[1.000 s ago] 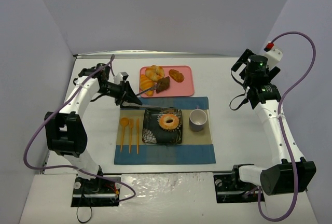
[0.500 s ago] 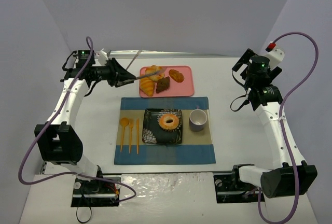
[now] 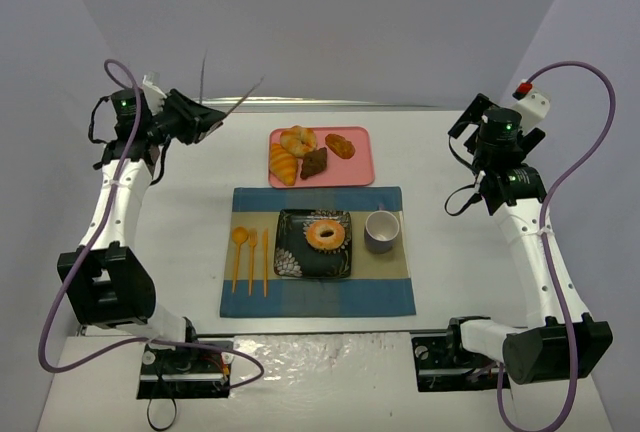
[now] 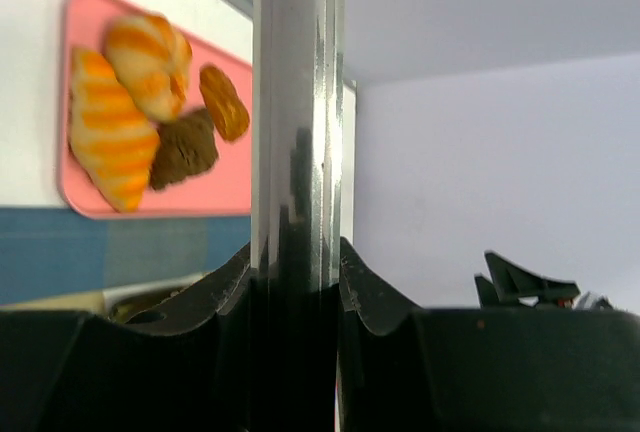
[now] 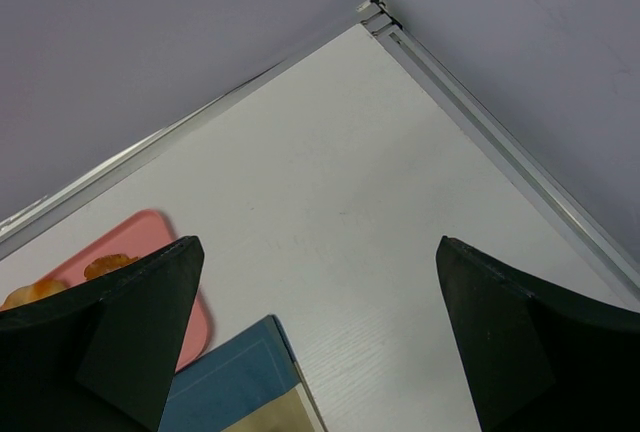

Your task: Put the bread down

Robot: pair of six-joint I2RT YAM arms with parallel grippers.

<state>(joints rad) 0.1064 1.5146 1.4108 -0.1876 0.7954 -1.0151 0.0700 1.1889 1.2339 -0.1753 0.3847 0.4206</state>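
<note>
The bread (image 3: 325,234), a golden ring-shaped bun with a centre hole, lies on the dark patterned plate (image 3: 293,260) in the middle of the blue placemat. My left gripper (image 3: 205,120) is raised at the far left, well away from the plate, and is shut on a pair of metal tongs (image 3: 238,102) that point up and right. In the left wrist view the tongs (image 4: 297,102) stand clamped between my fingers (image 4: 225,287). My right gripper (image 3: 470,124) is open and empty at the far right; its wrist view (image 5: 318,252) shows bare table between the fingers.
A pink tray (image 3: 356,167) behind the placemat holds croissants (image 3: 283,162), a brown piece and a small oval roll (image 3: 340,145). A cup (image 3: 381,230) stands right of the plate. Orange cutlery (image 3: 251,252) lies left of it on the placemat (image 3: 320,297).
My left arm has swung from beside the plate up and back to the far left, carrying the tongs. The bread stays on the plate. The right arm has barely moved.
</note>
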